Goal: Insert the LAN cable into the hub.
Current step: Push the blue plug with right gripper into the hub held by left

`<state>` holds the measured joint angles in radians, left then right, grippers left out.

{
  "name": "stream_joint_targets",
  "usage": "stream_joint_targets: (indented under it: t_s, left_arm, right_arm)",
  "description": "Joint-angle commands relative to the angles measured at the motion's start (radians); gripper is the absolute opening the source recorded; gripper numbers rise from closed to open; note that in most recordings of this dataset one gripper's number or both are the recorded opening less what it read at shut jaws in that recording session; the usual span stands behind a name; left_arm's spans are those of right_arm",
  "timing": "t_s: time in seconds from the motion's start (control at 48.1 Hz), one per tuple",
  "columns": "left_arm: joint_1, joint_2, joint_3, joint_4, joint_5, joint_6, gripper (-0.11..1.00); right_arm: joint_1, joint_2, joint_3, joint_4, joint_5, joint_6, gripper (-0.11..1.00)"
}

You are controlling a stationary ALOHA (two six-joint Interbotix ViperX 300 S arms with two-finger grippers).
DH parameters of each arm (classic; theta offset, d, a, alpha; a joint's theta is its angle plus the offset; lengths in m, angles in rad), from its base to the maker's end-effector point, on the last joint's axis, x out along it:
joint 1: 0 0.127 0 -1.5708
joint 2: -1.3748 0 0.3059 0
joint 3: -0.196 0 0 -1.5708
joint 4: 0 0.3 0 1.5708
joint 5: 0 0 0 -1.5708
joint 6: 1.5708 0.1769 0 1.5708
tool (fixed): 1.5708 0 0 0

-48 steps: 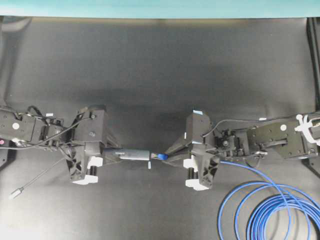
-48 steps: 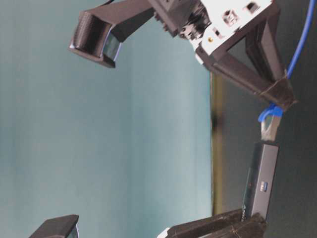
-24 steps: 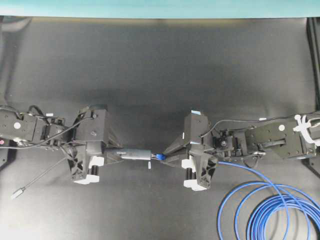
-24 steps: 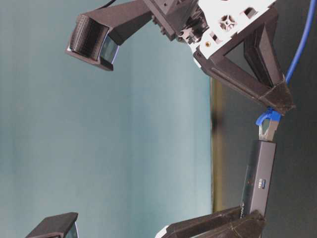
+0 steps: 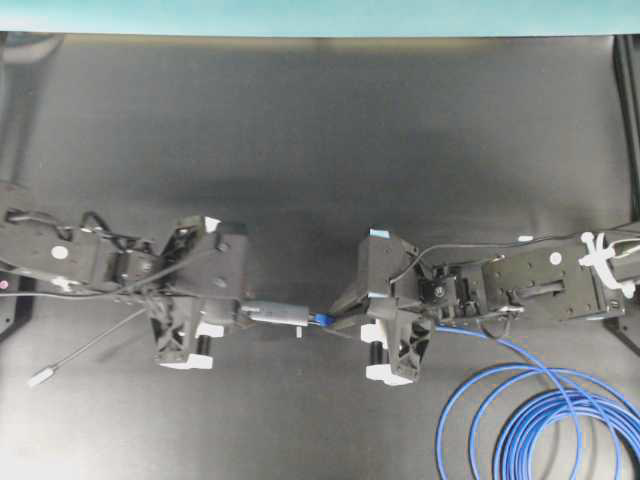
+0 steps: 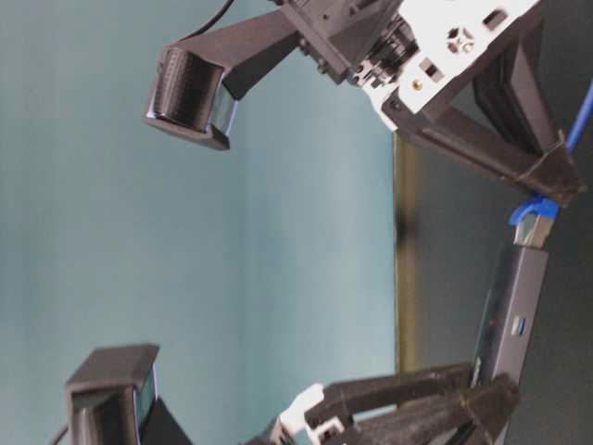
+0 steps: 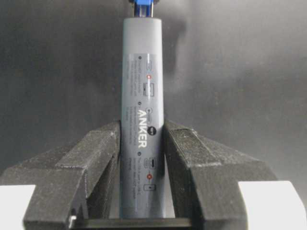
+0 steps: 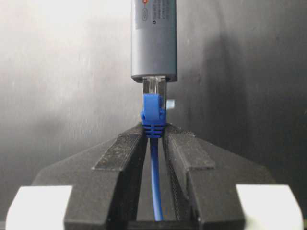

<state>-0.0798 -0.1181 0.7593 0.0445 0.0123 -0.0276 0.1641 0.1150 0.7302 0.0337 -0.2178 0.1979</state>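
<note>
The hub (image 5: 275, 313) is a slim dark-grey bar held level above the table, with my left gripper (image 5: 245, 313) shut on its left part. In the left wrist view the fingers (image 7: 103, 148) press both sides of the hub (image 7: 142, 91). My right gripper (image 5: 340, 320) is shut on the LAN cable's blue boot (image 8: 154, 115). The clear plug (image 8: 154, 86) sits partly inside the end of the hub (image 8: 154, 38). From table level, the plug (image 6: 534, 227) meets the top end of the hub (image 6: 514, 311).
The rest of the blue LAN cable lies coiled in loops (image 5: 540, 425) at the front right of the black mat. The hub's thin grey cord ends in a small silver plug (image 5: 40, 378) at the front left. A teal wall runs along the back.
The left arm has carried the hub to the right and the right gripper has stayed about where it was. The gap has closed and the plug now sits in the hub's end.
</note>
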Motion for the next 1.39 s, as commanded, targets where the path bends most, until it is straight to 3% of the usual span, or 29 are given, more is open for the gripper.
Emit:
stream_joint_targets:
  t_s: [0.0,0.582,1.248,1.29,1.373]
  left_arm:
    - [0.003,0.002,-0.041,0.003,-0.002,0.012,0.28]
    - [0.006,0.046,-0.072,0.003,0.002,0.012,0.28]
    - [0.017,0.015,-0.011,0.003,0.006,0.017,0.28]
    - [0.017,0.014,-0.006,0.003,0.005,0.017,0.28]
    - [0.02,0.015,0.003,0.003,0.002,0.017,0.28]
  right_arm:
    - [0.0,-0.006,-0.032,-0.005,-0.009,-0.006,0.11]
    - [-0.002,0.018,-0.091,-0.017,-0.006,-0.008,0.11]
    - [0.006,0.002,-0.048,-0.017,0.109,-0.005,0.12]
    - [0.006,-0.002,-0.041,-0.017,0.109,-0.005,0.16]
    - [0.008,-0.002,-0.04,-0.015,0.11,-0.002,0.42]
